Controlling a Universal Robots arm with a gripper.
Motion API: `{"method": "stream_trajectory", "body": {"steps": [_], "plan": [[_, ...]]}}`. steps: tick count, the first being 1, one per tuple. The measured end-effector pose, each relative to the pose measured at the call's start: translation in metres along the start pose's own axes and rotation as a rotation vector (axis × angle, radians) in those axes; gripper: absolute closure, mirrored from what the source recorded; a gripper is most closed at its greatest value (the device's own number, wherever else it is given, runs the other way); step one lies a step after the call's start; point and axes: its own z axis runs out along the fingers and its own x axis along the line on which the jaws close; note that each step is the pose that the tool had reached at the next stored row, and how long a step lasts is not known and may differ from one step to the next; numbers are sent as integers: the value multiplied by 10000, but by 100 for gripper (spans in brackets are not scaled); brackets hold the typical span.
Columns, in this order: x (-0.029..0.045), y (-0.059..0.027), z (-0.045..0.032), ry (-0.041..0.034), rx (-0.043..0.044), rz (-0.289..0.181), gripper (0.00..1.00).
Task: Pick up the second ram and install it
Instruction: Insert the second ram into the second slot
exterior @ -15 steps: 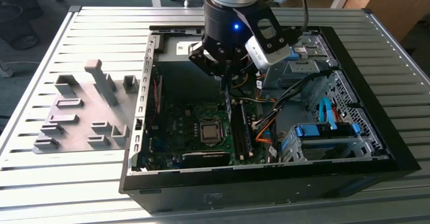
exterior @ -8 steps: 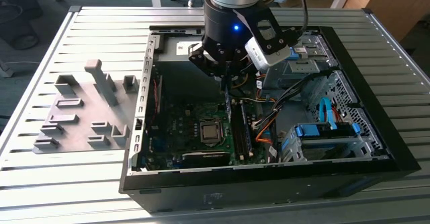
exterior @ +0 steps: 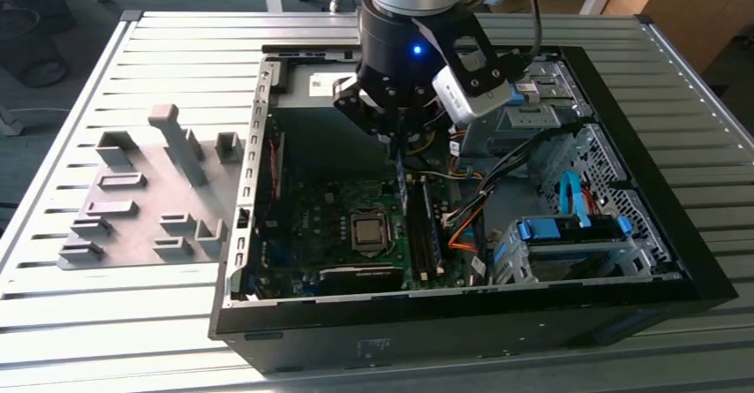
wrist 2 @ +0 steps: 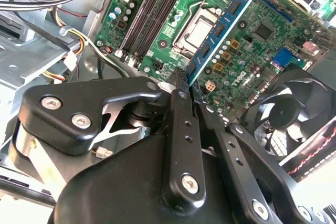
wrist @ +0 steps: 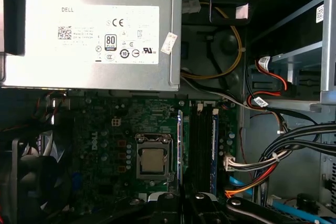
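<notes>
**Gripper** (exterior: 401, 141): upper centre of the exterior view, hanging straight down into the open computer case (exterior: 695, 269). In the second wrist view its two black fingers (wrist 2: 184, 129) stand nearly together, pinched on the top edge of a thin board.

**Second ram** (wrist 2: 218, 32): blue-green stick with black chips, held on edge, running from frame centre toward the upper right in the second wrist view. In the exterior view it shows as a narrow dark strip (exterior: 402, 185) below the gripper, at frame centre. Held by its upper edge so the contact edge faces down, free to meet a slot; judged to be hovering above the motherboard (exterior: 318, 225), not yet seated.

**Memory slots** (wrist: 202, 145): long parallel black channels, right of centre in the first wrist view, beside the processor socket (wrist: 154, 160). One slot seems to carry a blue stick (wrist: 214, 150) already; the stick in the gripper appears to line up with the slots' long axis.

**Grey fixture plate** (exterior: 154, 190): left of frame in the exterior view, on the slatted table (exterior: 94, 322), its blocks standing without any stick.

**Power supply** (wrist: 92, 32): upper left of the first wrist view.
</notes>
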Motion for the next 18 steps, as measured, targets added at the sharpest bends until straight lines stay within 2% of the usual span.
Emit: {"method": "stream_trajectory", "body": {"steps": [6,10,18], "plan": [[-28,-36,93,4,-25,1,86],[-62,-73,156,3,-109,3,86],[-143,-91,298,27,-117,5,86]]}}
